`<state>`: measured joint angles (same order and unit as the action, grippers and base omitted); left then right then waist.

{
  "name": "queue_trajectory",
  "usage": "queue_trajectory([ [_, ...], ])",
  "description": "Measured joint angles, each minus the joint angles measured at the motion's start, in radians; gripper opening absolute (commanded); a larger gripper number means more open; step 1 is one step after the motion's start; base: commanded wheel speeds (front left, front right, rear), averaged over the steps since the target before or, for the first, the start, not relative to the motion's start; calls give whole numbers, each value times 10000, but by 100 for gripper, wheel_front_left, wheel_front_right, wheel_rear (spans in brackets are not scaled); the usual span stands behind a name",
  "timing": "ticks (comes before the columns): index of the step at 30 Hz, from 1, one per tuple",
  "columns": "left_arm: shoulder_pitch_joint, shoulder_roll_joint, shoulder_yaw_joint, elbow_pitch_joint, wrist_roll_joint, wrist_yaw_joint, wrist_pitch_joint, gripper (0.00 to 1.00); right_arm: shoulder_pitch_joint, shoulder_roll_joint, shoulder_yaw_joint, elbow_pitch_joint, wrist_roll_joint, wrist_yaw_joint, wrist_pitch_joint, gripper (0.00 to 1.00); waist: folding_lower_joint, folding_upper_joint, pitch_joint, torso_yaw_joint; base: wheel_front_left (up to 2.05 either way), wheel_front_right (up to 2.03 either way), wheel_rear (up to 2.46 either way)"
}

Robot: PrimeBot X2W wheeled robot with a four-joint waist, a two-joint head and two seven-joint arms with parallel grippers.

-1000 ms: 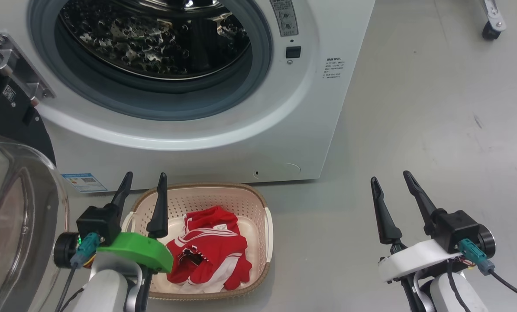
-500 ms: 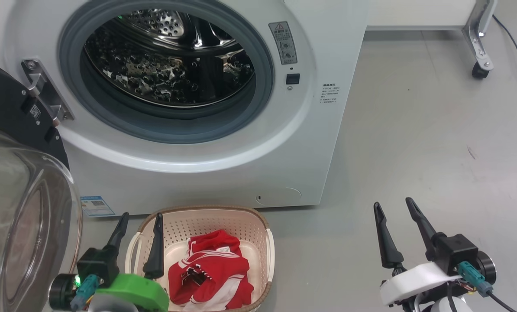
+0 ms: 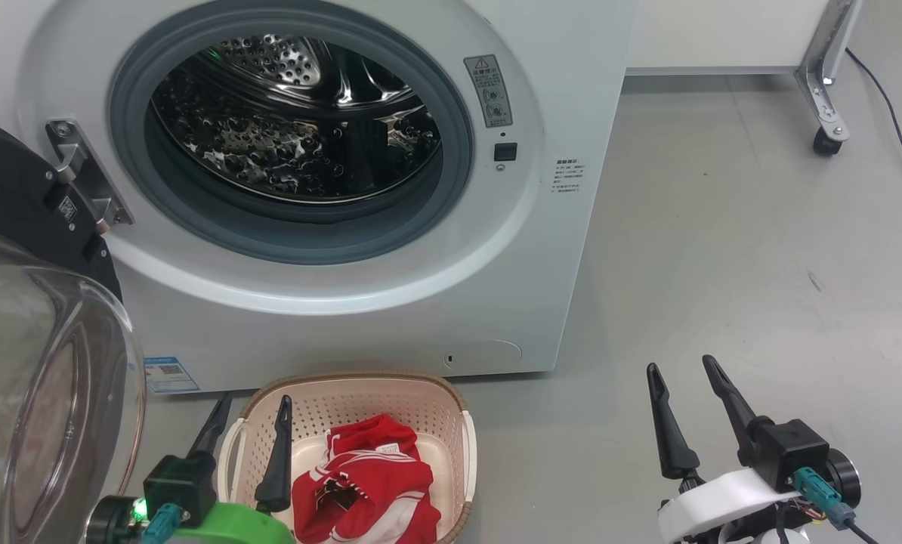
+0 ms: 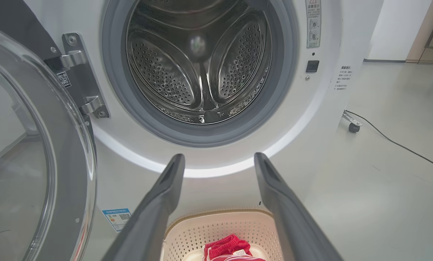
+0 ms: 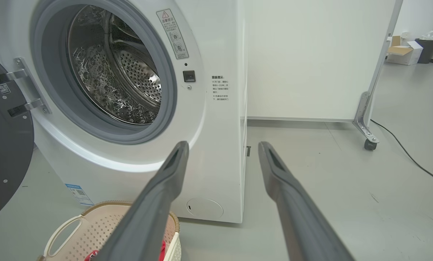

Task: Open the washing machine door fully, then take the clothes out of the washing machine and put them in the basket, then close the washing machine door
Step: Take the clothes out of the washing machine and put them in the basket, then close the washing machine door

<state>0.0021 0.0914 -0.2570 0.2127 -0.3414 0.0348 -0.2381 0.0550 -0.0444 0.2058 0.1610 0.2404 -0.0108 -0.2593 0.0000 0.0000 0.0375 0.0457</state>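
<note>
The white washing machine stands with its black round door swung open to the left, the door's glass bowl bulging toward me. The steel drum shows bare perforated metal. On the floor in front sits the cream basket with red white-striped clothes lying in it. My left gripper is open above the basket's left edge, holding nothing; it is seen too in the left wrist view. My right gripper is open over bare floor to the right of the basket, also seen in the right wrist view.
The floor is grey. A white panel on a metal leg with a caster stands at the back right, and a black cable runs past it. Cardboard boxes and a black bin sit far off.
The head camera has tilted up, so the machine, basket and grippers sit lower in the picture. Both grippers stay open and the clothes lie as before.
</note>
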Motion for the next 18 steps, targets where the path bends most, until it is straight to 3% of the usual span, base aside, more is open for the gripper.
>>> queue_trajectory([
  [18,453,199,-96,-840,230,228,535,100,229,4,180,-98,134,-113,0,100,0,0,-181,-126,0,0,0],
])
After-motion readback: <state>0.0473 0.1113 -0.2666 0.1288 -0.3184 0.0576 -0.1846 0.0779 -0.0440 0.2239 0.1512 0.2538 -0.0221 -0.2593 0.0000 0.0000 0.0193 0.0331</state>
